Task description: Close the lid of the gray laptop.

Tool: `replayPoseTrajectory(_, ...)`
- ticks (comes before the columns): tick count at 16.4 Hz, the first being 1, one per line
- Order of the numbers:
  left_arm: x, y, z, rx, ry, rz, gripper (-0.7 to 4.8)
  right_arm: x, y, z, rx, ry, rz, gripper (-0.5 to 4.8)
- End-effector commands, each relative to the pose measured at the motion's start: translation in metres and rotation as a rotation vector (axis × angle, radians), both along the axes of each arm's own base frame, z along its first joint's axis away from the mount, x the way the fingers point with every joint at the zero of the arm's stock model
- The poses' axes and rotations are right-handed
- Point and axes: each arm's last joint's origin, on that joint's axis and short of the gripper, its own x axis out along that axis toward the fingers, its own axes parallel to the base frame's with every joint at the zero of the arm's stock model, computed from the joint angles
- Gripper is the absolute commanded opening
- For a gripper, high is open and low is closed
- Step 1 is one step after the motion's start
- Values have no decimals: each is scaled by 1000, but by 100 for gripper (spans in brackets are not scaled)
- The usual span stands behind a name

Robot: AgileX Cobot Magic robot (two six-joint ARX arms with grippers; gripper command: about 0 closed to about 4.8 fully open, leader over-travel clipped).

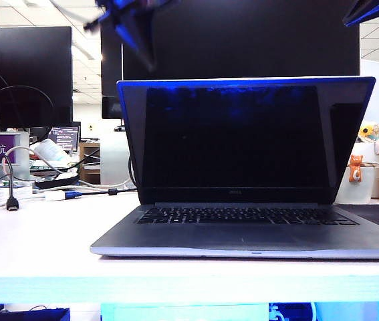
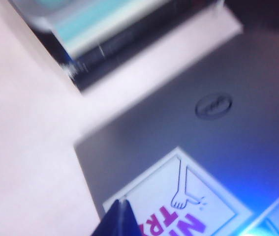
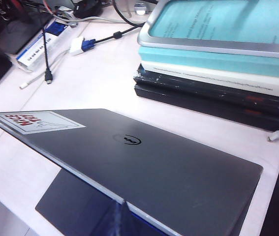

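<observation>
Two pincers hang above and behind the gray laptop [image 1: 246, 231], which sits open on the white tabletop [image 1: 35, 241] facing the exterior camera, its lid [image 1: 242, 137] tipped forward of upright.

In the left wrist view I see only the dark tip of the left pincer [image 2: 117, 219] over the lid's silver back, close to the white sticker [image 2: 178, 199]; whether its jaws are spread or pressed together I cannot tell. The right pincer [image 3: 122, 216] shows just a dark tip near the lid's top edge, and there too I cannot tell.

My read is that the lid is a thin, stiff panel on a firm hinge, light to swing but smooth and slippery outside. I would not pinch it. I'd press on the back near the top edge, around the middle, above the round logo [image 3: 128, 140], and ease it down so the glass does not slam.
</observation>
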Motion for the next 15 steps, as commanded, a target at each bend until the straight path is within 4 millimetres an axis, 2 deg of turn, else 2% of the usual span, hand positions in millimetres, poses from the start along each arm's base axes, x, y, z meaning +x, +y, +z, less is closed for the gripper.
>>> replayPoseTrajectory(1, -11, -11, -6, 57, 63, -9, -5, 0, 4, 3, 1, -19, 23, -1)
replayPoseTrajectory(9, -27, -31, -12, 123, 100, -31, -5, 0, 3, 3, -2, -24, 23, -1)
replayPoseTrajectory(15, -14, -38, -37, 187, 118, -4, -6, -1, 4, 3, 1, -25, 33, -1)
